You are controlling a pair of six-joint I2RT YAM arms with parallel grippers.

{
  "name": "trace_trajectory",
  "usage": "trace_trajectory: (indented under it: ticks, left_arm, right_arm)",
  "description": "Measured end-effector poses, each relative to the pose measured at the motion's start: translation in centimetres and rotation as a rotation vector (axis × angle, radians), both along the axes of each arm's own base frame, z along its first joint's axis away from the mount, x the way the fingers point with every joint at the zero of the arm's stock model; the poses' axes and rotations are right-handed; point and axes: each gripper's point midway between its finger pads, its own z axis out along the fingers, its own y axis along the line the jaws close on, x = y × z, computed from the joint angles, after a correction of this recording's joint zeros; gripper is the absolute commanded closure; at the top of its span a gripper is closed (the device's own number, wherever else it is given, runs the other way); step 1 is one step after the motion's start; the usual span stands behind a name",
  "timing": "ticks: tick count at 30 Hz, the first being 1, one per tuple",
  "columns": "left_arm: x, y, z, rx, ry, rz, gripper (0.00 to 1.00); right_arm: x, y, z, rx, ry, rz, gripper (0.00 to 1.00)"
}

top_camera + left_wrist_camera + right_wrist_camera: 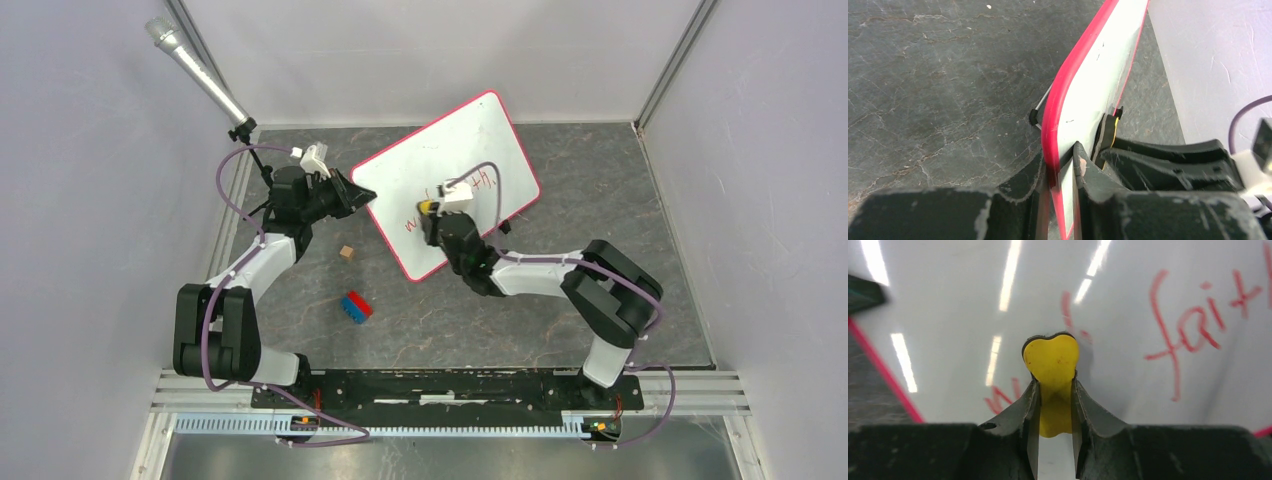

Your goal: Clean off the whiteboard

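Both sets of jaws are clenched. The left gripper bites the whiteboard at its far-left corner, with one finger on each face of the red-pink rim. The right gripper grasps a yellow eraser and presses it against the white writing face.

The whiteboard sits at the far middle of the dark table, turned at an angle. Red writing runs across its middle and lower part.

Left wrist view: the whiteboard is seen edge-on, with its rim running up from the left gripper. A black clip foot on the back side shows from this camera and in the top view. The eraser touches the front face just beyond.

Right wrist view: the eraser has a lobed yellow body with a thin black edge, pinched narrowly by the right gripper. The red strokes on the whiteboard stand to the right of the eraser, with more beside and below it — fainter there.

The top view alone shows a small wooden cube and a blue-and-red block on the table, near the board's near edge but apart from it. A microphone is at the far left.
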Motion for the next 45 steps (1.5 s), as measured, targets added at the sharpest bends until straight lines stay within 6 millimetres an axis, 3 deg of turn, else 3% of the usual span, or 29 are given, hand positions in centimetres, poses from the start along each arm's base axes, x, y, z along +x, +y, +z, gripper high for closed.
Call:
trace_trajectory:
  ticks: [5, 8, 12, 16, 18, 20, 26, 31, 33, 35, 39, 45]
  left_arm:
    - [0.0, 0.1, 0.0, 0.003, 0.002, 0.005, 0.98]
    - [0.0, 0.2, -0.1, 0.007, 0.007, 0.013, 0.98]
    - [-0.1, 0.1, -0.1, 0.007, 0.007, 0.009, 0.98]
    - [-0.1, 0.0, 0.0, 0.007, 0.007, 0.010, 0.98]
    - [0.0, 0.0, 0.0, 0.008, 0.006, 0.011, 0.98]
    - [0.0, 0.0, 0.1, 0.007, 0.005, 0.009, 0.98]
    - [-0.1, 0.0, 0.2, 0.008, 0.006, 0.008, 0.98]
    - [-0.2, -0.1, 0.2, 0.008, 0.004, 0.008, 0.98]
    - [-0.2, -0.1, 0.3, 0.007, 0.002, 0.005, 0.98]
    - [-0.2, -0.2, 0.4, 0.007, 0.001, 0.004, 0.98]
    - [-0.1, 0.0, 0.3, 0.015, -0.001, 0.010, 0.98]
    - [-0.2, -0.1, 0.3, 0.015, -0.001, 0.009, 0.98]
  right_arm:
    - [-0.9, 7.4, 3.6, 0.041, -0.068, 0.141, 0.78]
    - [-1.2, 8.9, 3.8, 0.050, -0.078, 0.166, 0.78]
    - [-1.3, 7.7, 3.5, 0.095, -0.066, 0.137, 0.78]
    - [-1.3, 1.7, -0.2, 0.128, 0.010, 0.031, 0.78]
    - [-0.5, -0.7, -1.0, 0.155, 0.033, -0.028, 0.79]
    - [0.3, -1.8, -0.9, 0.175, 0.039, -0.062, 0.79]
    - [-0.8, 0.3, -0.4, 0.086, 0.003, -0.048, 0.78]
    - [-3.7, 7.9, 2.3, 0.013, -0.068, 0.125, 0.77]
    - [-4.9, 9.4, 2.5, -0.011, -0.079, 0.181, 0.77]
    - [-4.8, 9.4, 2.3, -0.038, -0.083, 0.191, 0.77]
    - [-2.8, 8.3, 2.9, -0.054, -0.086, 0.173, 0.77]
    - [3.4, 2.4, 4.0, -0.014, -0.065, 0.032, 0.77]
